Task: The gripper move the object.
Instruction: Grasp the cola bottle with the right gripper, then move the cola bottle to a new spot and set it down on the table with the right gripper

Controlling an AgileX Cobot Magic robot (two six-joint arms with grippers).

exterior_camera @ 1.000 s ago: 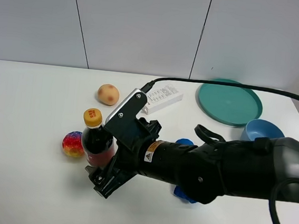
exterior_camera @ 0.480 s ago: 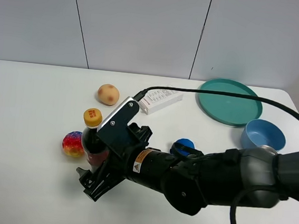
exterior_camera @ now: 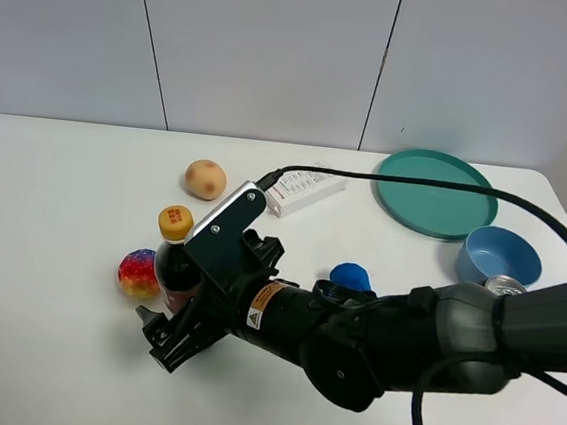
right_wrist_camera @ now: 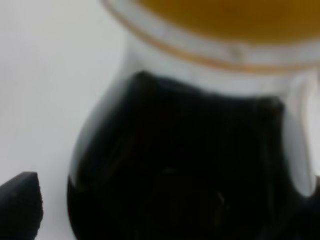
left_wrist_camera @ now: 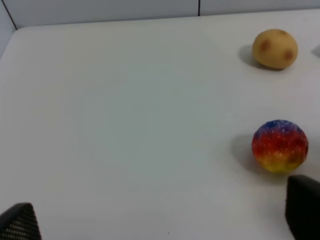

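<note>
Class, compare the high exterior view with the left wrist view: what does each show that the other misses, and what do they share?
Only the high view: the cola bottle, teal plate and blue bowl. Only the left wrist view: two dark fingertips of the left pincer. Both: the rainbow ball, the spotted yellow ball and the white table.

This looks like a robot test lab. My white table (exterior_camera: 39, 350) meets plain grey wall panels (exterior_camera: 269, 50) at 12 o'clock, and a teal plate (exterior_camera: 436, 192) lies at 2 o'clock.

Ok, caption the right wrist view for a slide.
Cola bottle close up, yellow cap, between open jaws of the right gripper.
</note>
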